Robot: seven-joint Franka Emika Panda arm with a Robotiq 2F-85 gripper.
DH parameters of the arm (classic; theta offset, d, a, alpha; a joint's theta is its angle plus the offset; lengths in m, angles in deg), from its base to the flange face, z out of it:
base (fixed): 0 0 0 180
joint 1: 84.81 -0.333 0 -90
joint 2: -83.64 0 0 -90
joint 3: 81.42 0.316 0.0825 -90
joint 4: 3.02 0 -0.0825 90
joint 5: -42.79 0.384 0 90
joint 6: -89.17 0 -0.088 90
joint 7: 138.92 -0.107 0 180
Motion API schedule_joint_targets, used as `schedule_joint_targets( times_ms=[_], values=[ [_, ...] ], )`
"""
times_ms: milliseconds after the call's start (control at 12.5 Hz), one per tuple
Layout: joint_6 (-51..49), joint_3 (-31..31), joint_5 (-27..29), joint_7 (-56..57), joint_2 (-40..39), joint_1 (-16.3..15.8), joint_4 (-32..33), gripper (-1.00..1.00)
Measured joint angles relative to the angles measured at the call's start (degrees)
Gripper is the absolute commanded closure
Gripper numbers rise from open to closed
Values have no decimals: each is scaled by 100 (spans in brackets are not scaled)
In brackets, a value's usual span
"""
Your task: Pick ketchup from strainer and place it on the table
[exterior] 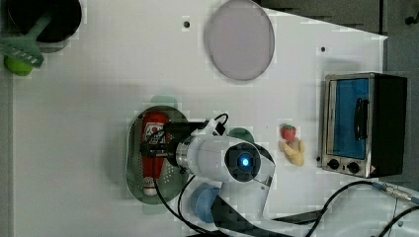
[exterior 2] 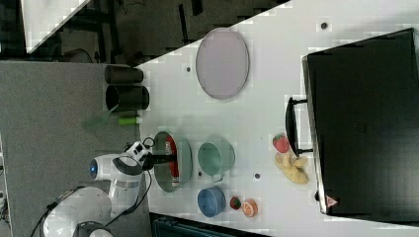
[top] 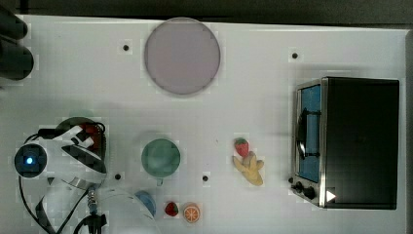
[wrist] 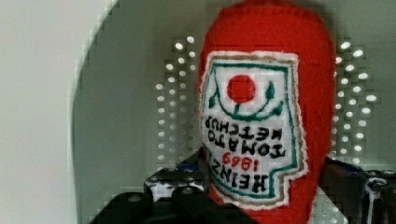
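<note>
**Ketchup in the strainer, my fingers either side of it**

The table is a flat white top with a few small dark round holes; in the right view a grey floor lies beyond its edge, and two dark cylinders stand at the corner there.

The ketchup is a red, felt-like bottle with a stitched white label edged in green, a red tomato on it, and the words "Heinz Tomato Ketchup" and "1869". Its pale cap shows in the left view.

It lies lengthwise in the strainer, a pale green oval basin with dotted perforations, nearly as long as the basin itself. My gripper is down over the bottle's middle; in the wrist view my dark fingers stand on both sides of the body, but I cannot tell whether they press it yet.

Nearby stand a round green cup, a blue bowl and a grey-lilac plate. A toaster oven sits at the top view's right.
</note>
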Motion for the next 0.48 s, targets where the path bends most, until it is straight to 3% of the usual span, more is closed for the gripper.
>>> schedule_joint_targets(
  times_ms=[320, 480],
  values=[
    [-56, 56, -20, -118, 137, 4, 101, -13],
    [-252, 322, 411, -119, 397, 160, 190, -13]
  ],
)
